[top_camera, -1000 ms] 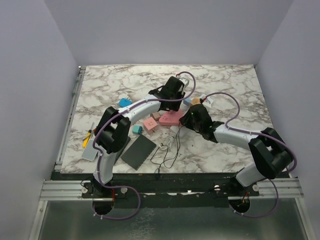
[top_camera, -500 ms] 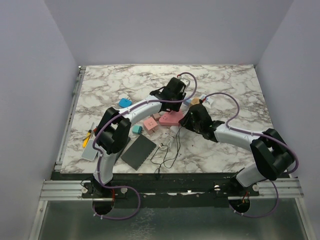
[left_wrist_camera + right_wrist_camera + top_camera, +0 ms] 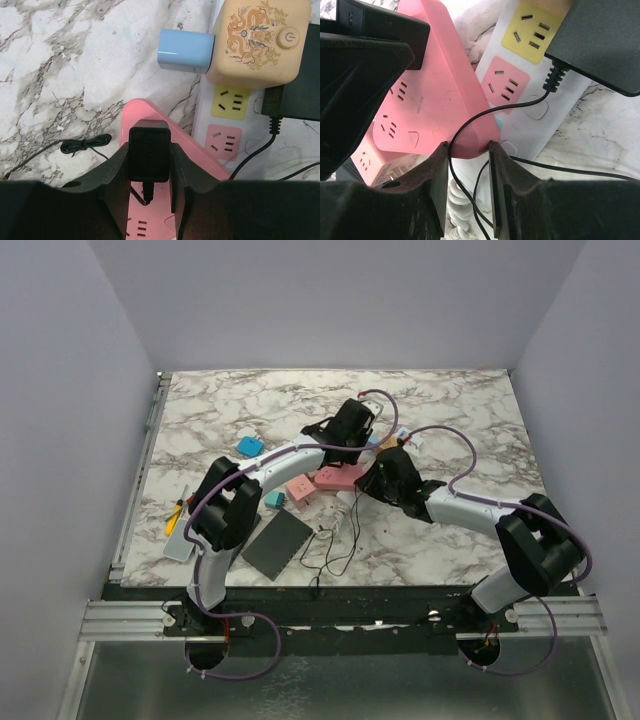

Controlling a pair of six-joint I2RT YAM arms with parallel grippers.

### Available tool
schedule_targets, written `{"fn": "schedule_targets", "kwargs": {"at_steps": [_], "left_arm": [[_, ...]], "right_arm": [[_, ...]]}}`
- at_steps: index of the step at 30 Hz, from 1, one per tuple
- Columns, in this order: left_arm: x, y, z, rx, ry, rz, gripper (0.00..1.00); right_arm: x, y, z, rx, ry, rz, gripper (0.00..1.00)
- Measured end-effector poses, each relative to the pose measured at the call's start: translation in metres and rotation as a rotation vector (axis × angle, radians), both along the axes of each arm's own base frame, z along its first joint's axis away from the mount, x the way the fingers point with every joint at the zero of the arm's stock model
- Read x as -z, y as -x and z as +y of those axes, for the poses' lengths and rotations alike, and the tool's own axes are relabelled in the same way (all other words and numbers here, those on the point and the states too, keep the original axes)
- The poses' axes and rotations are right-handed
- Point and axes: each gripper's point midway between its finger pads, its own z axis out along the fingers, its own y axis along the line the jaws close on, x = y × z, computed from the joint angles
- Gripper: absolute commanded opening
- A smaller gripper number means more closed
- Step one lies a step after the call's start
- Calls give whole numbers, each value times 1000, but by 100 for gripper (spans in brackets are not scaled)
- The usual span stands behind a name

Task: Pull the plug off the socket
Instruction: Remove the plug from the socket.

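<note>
Two arms on the top view, elbows out, wrists meeting mid-table. Left claw (image 3: 355,427) sits just behind the right claw (image 3: 378,472), both bent over one pink strip (image 3: 338,478). Also on the table (image 3: 470,410): one pink block (image 3: 300,487), two blue pieces (image 3: 250,446) (image 3: 273,499), one black pad (image 3: 277,543), one yellow tool (image 3: 175,515) and a tangle of thin black cord (image 3: 330,550). Both claws' jaws and the plug are too small or hidden here.

Left wrist: one black plug (image 3: 148,155) stands in the pink strip, and the left claw is pinching it, a finger against each side. One white strip (image 3: 206,107) lies just beside the pink one, with two outlets visible, one yellow and one pink. One blue cube (image 3: 185,50), one beige cube (image 3: 257,40) and one black adapter (image 3: 300,75), which is cut off at the right edge. The pink strip's near end is hidden by the fingers.

Right wrist: the right claw is pinching the pink strip's corner, fingers against both sides, with a black cord running down between them. The pink strip lies tilted over the white strip. Left claw and plug are at top left, partly cut off. One white coil (image 3: 457,200) is cut off at the bottom.
</note>
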Motion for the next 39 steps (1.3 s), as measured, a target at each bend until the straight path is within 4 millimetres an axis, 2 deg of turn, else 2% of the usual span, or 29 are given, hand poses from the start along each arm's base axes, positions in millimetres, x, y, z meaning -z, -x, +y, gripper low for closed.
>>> {"fn": "schedule_targets", "kwargs": {"at_steps": [7,16,22,28,39], "left_arm": [[0,-2,3,13,6,8,0],[0,-13,16,10,165,147,0],[1,-16,20,2,185,164,0],[1,-17,20,2,162,145,0],[-2,-10,18,3,-30,-30,0]], "right_arm": [[1,-2,3,3,-13,1,32],[0,-9,10,-1,-34,-13,30],[-1,-11,12,-3,-38,-17,30],[0,-12,13,-4,-39,-16,30],[1,-12,16,-12,-45,-11,30]]}}
